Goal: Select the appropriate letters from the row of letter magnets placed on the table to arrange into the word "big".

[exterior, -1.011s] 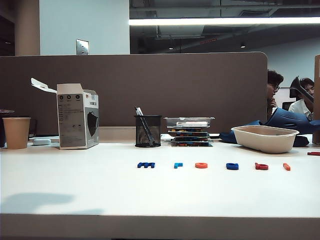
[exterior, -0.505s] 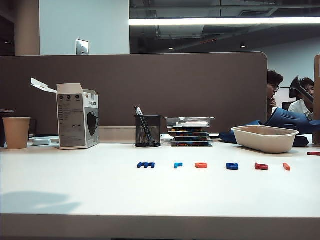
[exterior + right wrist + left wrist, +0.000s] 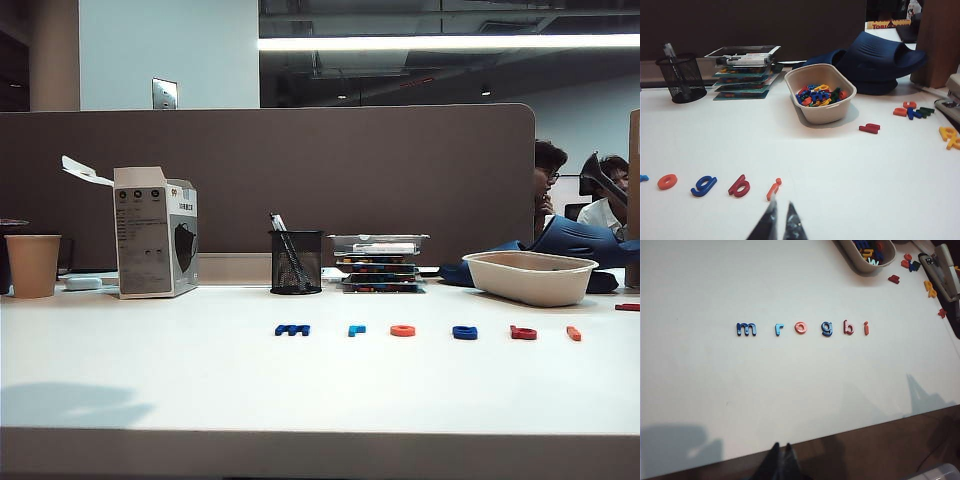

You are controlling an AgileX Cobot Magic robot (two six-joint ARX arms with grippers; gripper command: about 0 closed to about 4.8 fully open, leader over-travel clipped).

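Observation:
The row of letter magnets lies on the white table [image 3: 200,380], reading m, r, o, g, b, i. The dark blue g [image 3: 827,329], red b [image 3: 848,328] and orange i [image 3: 866,328] are the last three. In the exterior view they are the g [image 3: 464,332], b [image 3: 523,333] and i [image 3: 573,333]. My left gripper [image 3: 782,445] hangs shut and empty over the table's near edge, well short of the row. My right gripper [image 3: 781,201] is shut and empty, held above the table, well short of the row. Neither gripper shows in the exterior view.
A beige bowl [image 3: 827,114] of spare letters stands behind the row's right end, with loose letters [image 3: 869,128] beside it. Along the back are a mesh pen cup [image 3: 296,262], a stack of trays [image 3: 379,263], a white box [image 3: 155,232] and a paper cup [image 3: 32,265].
The shadow at the table's front left has shrunk slightly. The letters have not moved.

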